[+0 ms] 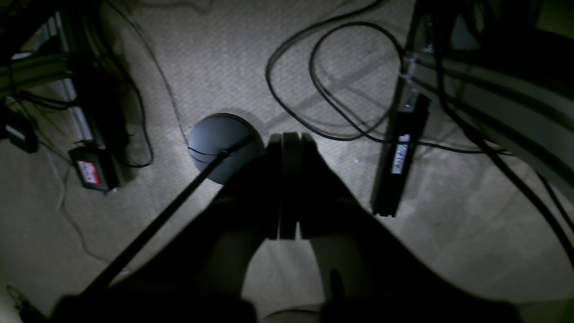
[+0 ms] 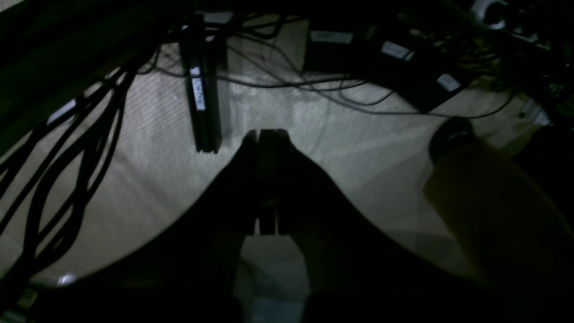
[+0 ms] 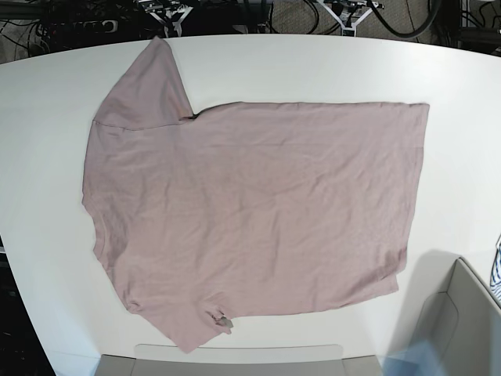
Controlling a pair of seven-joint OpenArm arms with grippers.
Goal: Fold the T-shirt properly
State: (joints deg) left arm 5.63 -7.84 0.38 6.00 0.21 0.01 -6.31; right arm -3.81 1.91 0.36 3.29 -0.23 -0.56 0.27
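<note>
The dusty pink T-shirt [image 3: 258, 211] lies spread flat on the white table [image 3: 313, 66] in the base view. Its hem is to the right, one sleeve [image 3: 145, 90] points to the far left, and a small grey tag [image 3: 224, 320] sits at its near edge. Both grippers show at the far edge of the base view. In the left wrist view my left gripper [image 1: 289, 137] is shut and empty, hanging over carpeted floor. In the right wrist view my right gripper [image 2: 267, 132] is also shut and empty over the floor. The shirt shows in neither wrist view.
A grey bin [image 3: 458, 313] stands at the table's near right corner, with a blue-and-white striped cloth [image 3: 496, 270] at the right edge. A grey tray rim [image 3: 235, 356] runs along the near edge. Cables [image 1: 341, 80], a round dark object [image 1: 219, 139] and a black bar [image 2: 204, 103] lie on the floor.
</note>
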